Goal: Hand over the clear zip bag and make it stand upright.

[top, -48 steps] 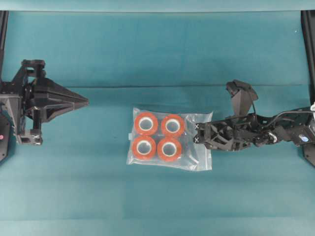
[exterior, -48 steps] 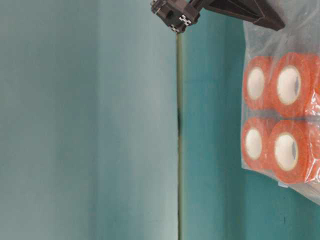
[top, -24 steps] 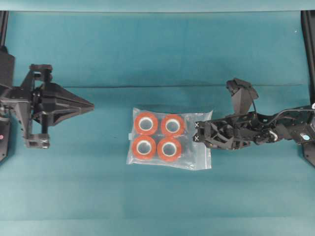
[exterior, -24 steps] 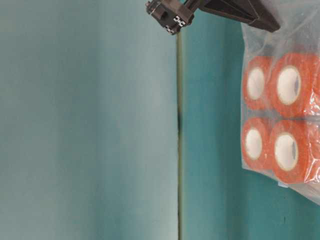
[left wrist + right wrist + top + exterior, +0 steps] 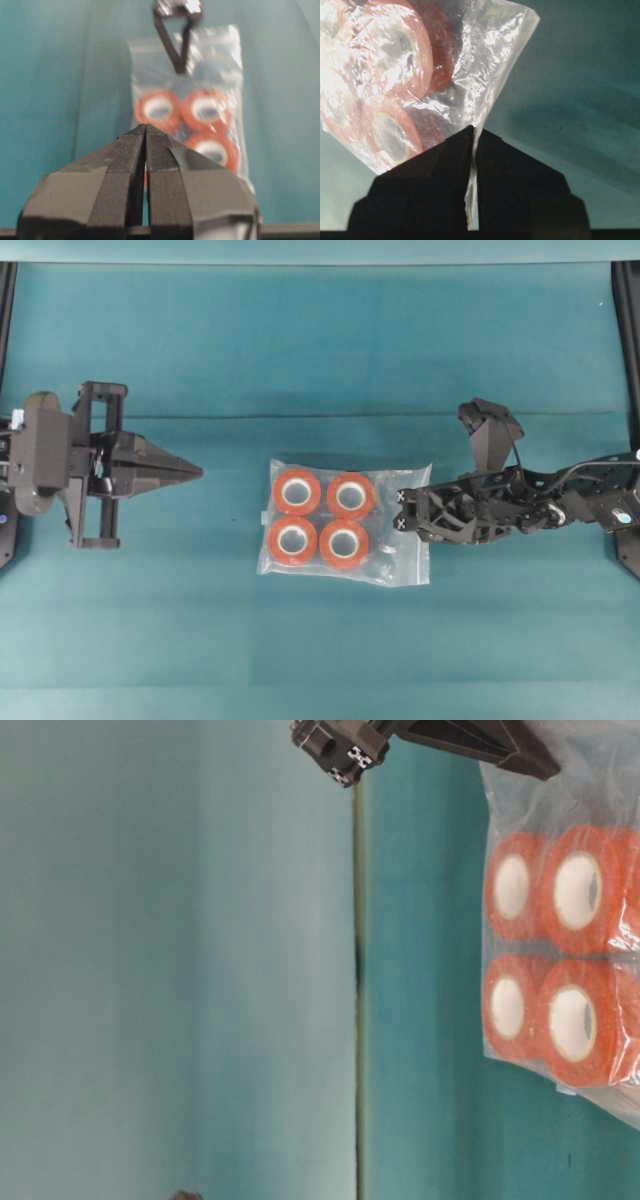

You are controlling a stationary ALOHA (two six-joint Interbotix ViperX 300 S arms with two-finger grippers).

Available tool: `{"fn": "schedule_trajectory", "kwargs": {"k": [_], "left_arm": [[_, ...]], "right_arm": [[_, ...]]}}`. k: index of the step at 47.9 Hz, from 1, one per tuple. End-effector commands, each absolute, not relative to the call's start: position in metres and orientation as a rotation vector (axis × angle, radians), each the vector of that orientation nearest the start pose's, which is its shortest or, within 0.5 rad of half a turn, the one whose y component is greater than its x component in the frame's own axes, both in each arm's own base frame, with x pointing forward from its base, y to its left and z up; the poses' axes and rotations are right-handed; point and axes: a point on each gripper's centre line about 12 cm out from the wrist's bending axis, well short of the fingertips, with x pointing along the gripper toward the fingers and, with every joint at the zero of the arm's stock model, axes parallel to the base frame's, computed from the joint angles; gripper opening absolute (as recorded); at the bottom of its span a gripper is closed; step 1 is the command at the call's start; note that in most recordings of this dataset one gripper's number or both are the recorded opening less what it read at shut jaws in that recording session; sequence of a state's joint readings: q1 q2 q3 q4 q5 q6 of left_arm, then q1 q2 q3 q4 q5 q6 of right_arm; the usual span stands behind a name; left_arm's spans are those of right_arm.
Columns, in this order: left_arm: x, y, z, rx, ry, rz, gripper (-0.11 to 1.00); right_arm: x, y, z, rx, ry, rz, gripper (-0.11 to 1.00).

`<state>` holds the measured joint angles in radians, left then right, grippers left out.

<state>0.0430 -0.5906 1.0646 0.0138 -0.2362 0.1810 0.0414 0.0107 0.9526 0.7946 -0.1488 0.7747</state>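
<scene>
Clearly unlabelled, clear zip bag [image 5: 346,524] pinched at its edge by right claw [image 5: 401,511], left claw [image 5: 196,472] closed (holding nothing)

L gripper [image 5: 196,472] rolled, nearer clear zip bag [image 5: 345,522]

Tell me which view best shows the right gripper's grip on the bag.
Right wrist view: the clear zip bag edge is pinched between the right gripper fingers. Overhead shows it only at the bag's right edge; left wrist, blurred and far; table-level, just its tip.
</scene>
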Motion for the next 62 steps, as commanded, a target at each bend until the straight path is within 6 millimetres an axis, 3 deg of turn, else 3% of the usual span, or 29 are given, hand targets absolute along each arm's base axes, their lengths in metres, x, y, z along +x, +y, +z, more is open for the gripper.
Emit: {"fn": "schedule_trajectory", "kwargs": {"k": [1, 23, 28, 34, 44, 51, 62], "left_arm": [[0.268, 0.011, 0.256, 0.182, 0.192, 0.02, -0.01], [0.276, 0.012, 0.254, 0.082, 0.161, 0.034, -0.01], [0.276, 0.012, 0.254, 0.073, 0.161, 0.035, -0.01], [0.276, 0.014, 0.253, 0.035, 0.176, 0.045, -0.01], [0.278, 0.018, 0.253, -0.05, 0.18, 0.067, -0.01], [0.28, 0.022, 0.254, -0.14, 0.169, 0.088, -0.01], [0.28, 0.022, 0.253, -0.171, 0.176, 0.09, -0.01]], "right_arm": [[0.313, 0.001, 0.097, 1.387, 0.606, -0.684, 0.03], [0.312, 0.001, 0.108, 1.375, 0.585, -0.646, 0.03], [0.312, 0.002, 0.118, 1.362, 0.593, -0.608, 0.03], [0.309, 0.008, 0.132, 1.339, 0.736, -0.555, 0.03], [0.311, -0.005, 0.162, 1.193, 0.93, -0.506, 0.03], [0.323, -0.018, 0.186, 1.131, 0.942, -0.495, 0.03], [0.336, -0.026, 0.203, 1.108, 0.94, -0.48, 0.03]]}}
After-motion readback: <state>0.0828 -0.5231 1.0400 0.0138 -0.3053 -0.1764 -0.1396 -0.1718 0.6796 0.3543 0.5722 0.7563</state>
